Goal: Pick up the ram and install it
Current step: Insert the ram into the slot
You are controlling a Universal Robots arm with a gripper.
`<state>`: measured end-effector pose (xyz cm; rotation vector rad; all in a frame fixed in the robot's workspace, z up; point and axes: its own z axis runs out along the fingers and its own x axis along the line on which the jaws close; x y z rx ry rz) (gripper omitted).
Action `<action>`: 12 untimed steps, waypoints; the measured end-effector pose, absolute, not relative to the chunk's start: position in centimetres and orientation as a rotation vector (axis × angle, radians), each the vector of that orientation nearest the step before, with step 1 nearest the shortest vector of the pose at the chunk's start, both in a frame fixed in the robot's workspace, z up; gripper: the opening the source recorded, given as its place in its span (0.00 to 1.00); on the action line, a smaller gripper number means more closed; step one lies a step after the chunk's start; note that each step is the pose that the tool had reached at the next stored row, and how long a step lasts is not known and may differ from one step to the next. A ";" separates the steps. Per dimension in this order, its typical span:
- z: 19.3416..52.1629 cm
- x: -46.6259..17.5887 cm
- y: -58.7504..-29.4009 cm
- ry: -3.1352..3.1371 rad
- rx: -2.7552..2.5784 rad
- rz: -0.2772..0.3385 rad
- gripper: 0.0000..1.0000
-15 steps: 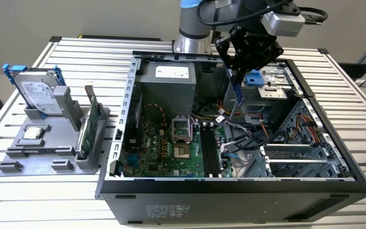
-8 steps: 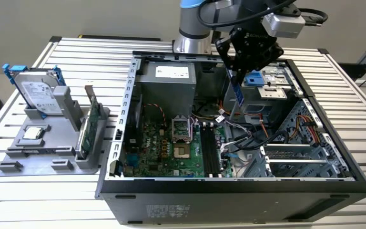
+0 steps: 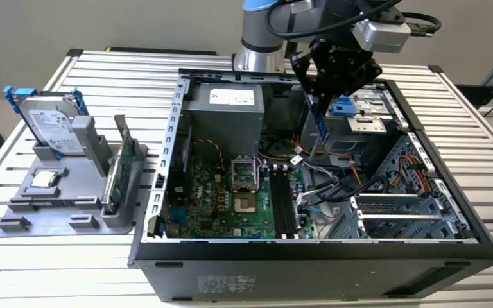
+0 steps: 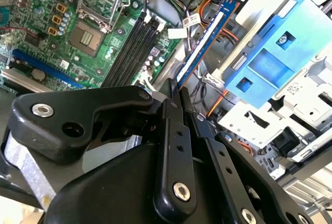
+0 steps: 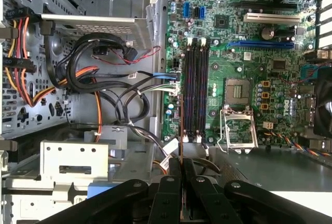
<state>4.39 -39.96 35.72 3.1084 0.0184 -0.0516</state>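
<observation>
My gripper [image 3: 320, 96] hangs over the open computer case [image 3: 315, 247], shut on the ram [image 3: 322, 126]. The ram is a thin blue stick pointing down from the fingers toward the case interior. In the second wrist view the ram [image 4: 205, 40] shows its blue face and pale label, clamped at one end by the gripper [image 4: 179, 93]. In the first wrist view the ram [image 5: 181, 125] appears edge-on, running from the gripper [image 5: 181, 164] alongside the black memory slots [image 5: 196, 92] on the green motherboard [image 5: 244, 53]. The slots [image 3: 282, 199] lie below and toward the exterior view's left of the stick.
Loose black, orange and grey cables [image 5: 104, 89] crowd the case beside the slots. A blue drive bracket [image 4: 280, 53] sits close to the ram. On the grey fixture [image 3: 67, 199] at the exterior view's left stand a silver hard drive [image 3: 54, 125] and a green card [image 3: 125, 163].
</observation>
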 end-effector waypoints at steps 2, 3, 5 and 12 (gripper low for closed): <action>35.7 4.4 -40.0 0.018 3.108 -0.052 0.00; 35.7 4.4 -40.0 0.018 3.108 -0.052 0.00; 35.6 4.4 -40.0 0.018 3.108 -0.052 0.00; 35.2 4.6 -40.0 0.018 3.108 -0.052 0.00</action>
